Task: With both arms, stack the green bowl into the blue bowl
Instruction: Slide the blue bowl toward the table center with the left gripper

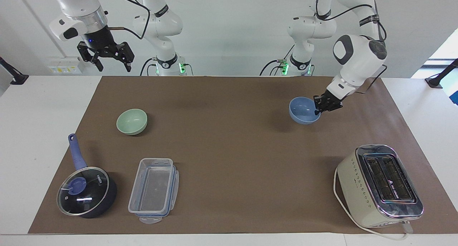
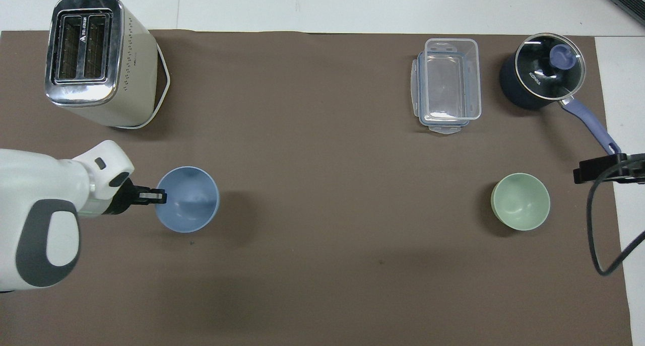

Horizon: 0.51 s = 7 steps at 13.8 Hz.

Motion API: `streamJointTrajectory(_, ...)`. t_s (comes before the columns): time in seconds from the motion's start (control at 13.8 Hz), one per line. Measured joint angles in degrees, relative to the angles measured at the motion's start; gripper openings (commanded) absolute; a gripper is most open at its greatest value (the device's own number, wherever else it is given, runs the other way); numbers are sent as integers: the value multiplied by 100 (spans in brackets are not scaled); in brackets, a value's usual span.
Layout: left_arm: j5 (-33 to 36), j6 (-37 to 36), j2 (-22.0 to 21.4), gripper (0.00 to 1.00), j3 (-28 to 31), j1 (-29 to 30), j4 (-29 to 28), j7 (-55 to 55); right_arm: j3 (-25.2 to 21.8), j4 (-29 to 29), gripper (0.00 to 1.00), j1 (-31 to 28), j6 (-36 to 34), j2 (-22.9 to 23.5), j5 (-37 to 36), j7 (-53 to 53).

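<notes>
Overhead view shows the left gripper [image 2: 160,197] clamped on the rim of the blue bowl [image 2: 187,199], its fingers pinched together on the wall at the bowl's nine o'clock edge, with the bowl's shadow thrown toward three o'clock on the brown mat [image 2: 322,245]. In the facing view the same bowl [image 1: 304,110] hangs clear of the surface in that grip [image 1: 319,108], over the mat toward the left arm's end of the table, with the toaster [image 1: 380,185] at about its five o'clock. The green bowl [image 1: 131,121] sits upright on the mat toward the right arm's end, and the right gripper [image 1: 107,58] waits high over the mat's edge at that end, at roughly two o'clock from that bowl in the overhead view, fingers spread apart and empty. The step in hand looks like carrying the blue bowl inward to a spot both arms can reach. A rim pinch on one side gives little hold against tipping (the bowl's weight hangs off to one side), so I would judge it best to travel slowly, keep the bowl level, lower until its base rests flat before letting go, and leave room beside it for the right arm's approach.
</notes>
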Motion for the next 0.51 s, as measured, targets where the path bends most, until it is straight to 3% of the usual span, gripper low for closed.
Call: streamJointTrajectory(0.51,1,1316,631,0,-21,-2139,-30,-2536,1,-5,100,2,-23,0,0,0)
